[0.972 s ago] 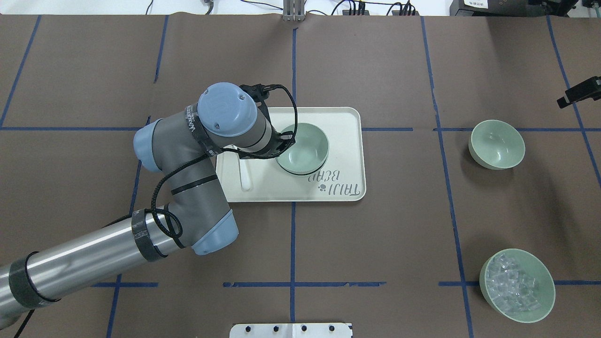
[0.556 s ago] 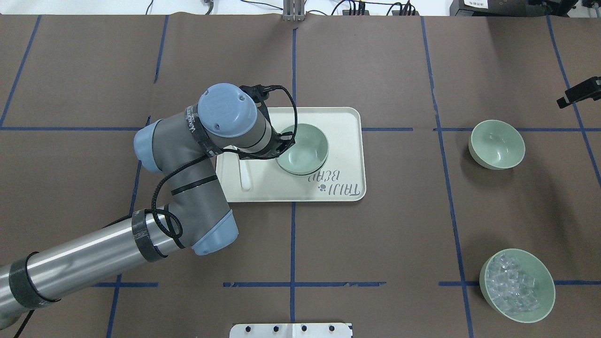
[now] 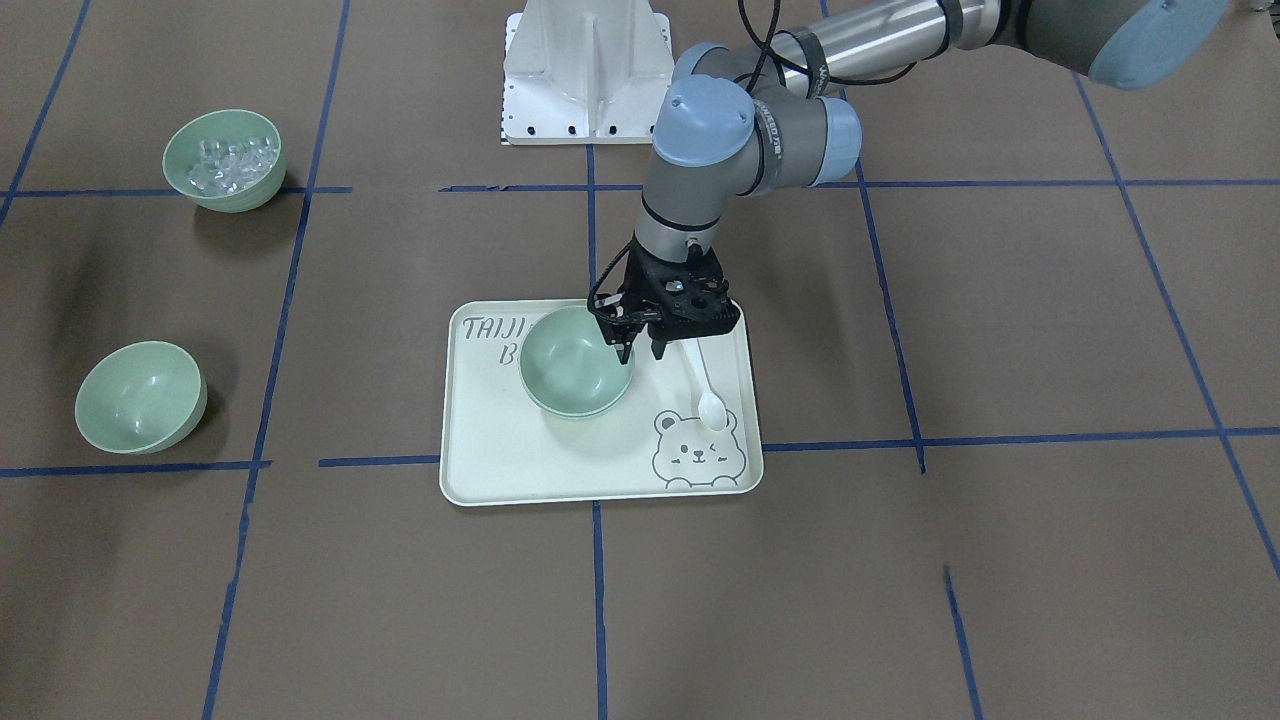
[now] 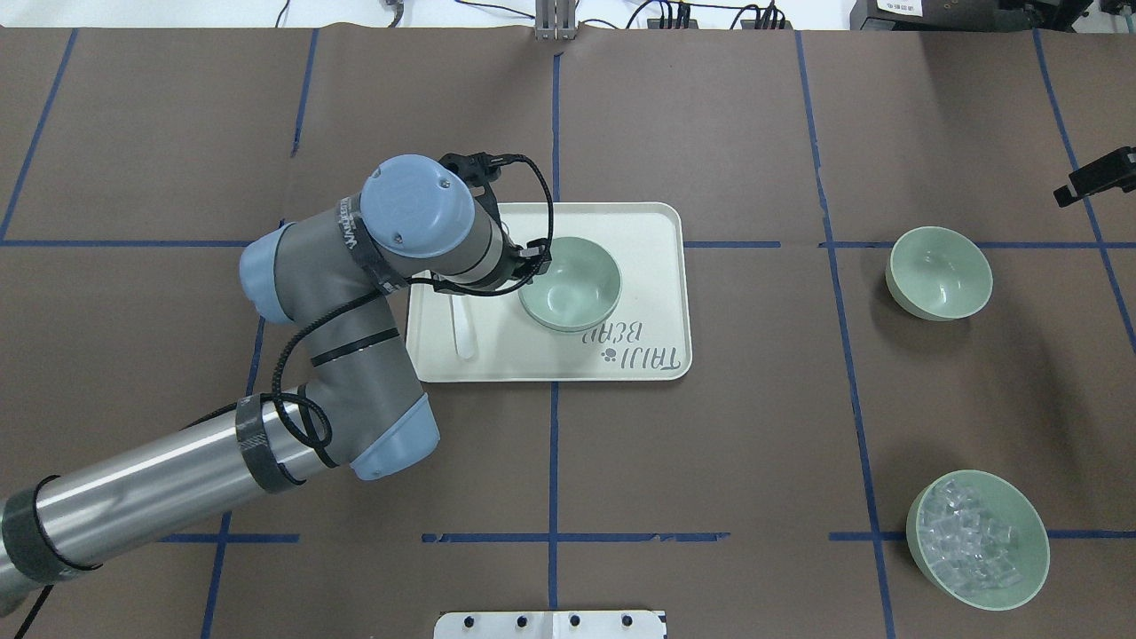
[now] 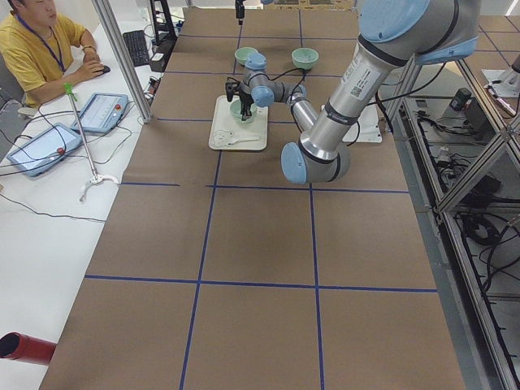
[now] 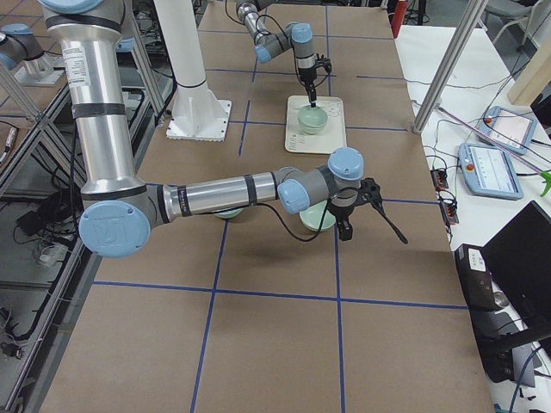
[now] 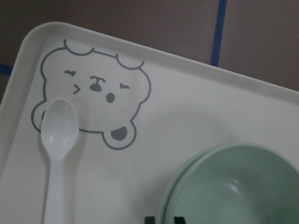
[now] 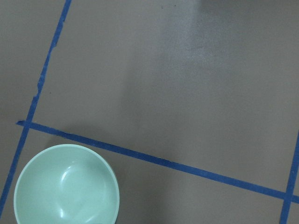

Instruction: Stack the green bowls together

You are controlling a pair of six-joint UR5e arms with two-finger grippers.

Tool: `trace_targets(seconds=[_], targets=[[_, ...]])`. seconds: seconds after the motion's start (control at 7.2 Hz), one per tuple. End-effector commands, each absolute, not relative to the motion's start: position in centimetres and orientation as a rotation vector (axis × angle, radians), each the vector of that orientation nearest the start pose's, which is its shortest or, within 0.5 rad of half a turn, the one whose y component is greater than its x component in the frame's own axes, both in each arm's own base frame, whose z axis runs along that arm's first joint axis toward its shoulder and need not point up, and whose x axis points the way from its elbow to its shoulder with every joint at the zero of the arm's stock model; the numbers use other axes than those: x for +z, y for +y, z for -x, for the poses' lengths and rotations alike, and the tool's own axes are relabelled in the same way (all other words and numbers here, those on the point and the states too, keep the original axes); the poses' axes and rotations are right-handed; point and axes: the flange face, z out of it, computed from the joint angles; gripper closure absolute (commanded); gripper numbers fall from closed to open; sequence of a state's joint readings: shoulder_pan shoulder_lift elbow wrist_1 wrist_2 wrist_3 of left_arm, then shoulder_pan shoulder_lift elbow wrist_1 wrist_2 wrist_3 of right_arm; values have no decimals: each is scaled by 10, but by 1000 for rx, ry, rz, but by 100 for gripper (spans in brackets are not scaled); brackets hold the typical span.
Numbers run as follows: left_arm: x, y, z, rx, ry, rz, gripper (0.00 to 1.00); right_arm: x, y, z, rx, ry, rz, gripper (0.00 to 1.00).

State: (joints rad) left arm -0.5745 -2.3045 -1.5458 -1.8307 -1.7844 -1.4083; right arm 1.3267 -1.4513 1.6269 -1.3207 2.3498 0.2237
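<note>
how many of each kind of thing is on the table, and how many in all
plain green bowls: 3 (two nested on the tray, one alone on the table)
green bowl with clear cubes: 1
cream tray: 1
white spoon: 1
total: 6

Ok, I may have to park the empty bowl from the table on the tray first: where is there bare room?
Bare: the tray corner between the stacked bowls, the bear drawing and the rim away from the robot. Crowded: the other side, where the spoon lies beside the left arm's fingers at the bowls' rim.
</note>
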Motion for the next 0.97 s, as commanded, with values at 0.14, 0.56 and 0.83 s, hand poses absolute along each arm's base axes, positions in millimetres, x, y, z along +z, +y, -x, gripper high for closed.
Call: trace_targets(seconds=[0.14,0.56,0.83], targets=[[258,-531,-391,-59,928,-282,0,537,-556,78,-179,-844,-209,0],[412,-577,-173,220,779,-368,0,525,-553,97,-117,-836,-182,0],[501,-559,-15,225,727,-353,0,508,-546,134,-59,-788,-171,0]])
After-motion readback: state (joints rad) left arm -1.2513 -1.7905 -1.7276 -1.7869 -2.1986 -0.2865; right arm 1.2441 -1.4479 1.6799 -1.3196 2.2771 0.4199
